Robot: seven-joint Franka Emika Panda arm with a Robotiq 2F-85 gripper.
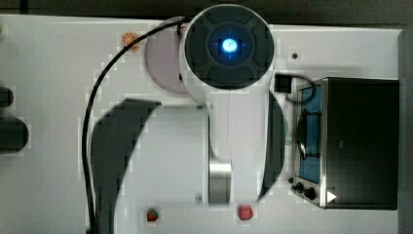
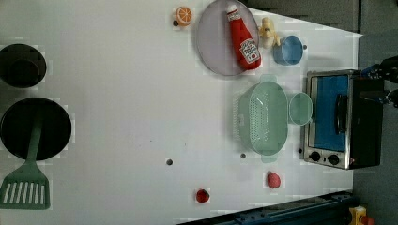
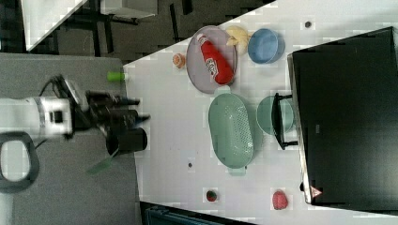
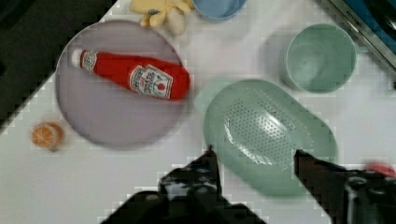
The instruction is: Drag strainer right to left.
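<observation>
The strainer [image 2: 263, 117] is a pale mint-green oval colander with small holes, lying on the white table just in front of the toaster oven [image 2: 338, 119]. It also appears in the right view [image 3: 230, 130]. In the wrist view my gripper [image 4: 254, 153] hangs well above the strainer [image 4: 271, 126], open, with its two black fingertips spread over the near rim and nothing between them. In the top view the white arm [image 1: 229, 97] covers the strainer.
A plain green bowl [image 2: 300, 108] touches the strainer on the oven side. A grey plate [image 2: 216, 51] with a ketchup bottle [image 2: 243, 40], a blue bowl [image 2: 287, 50] and an orange slice [image 2: 184, 15] lie nearby. Two strawberries [image 2: 273, 180] sit near the table edge. Black pans [image 2: 35, 129] stand at the left view's left.
</observation>
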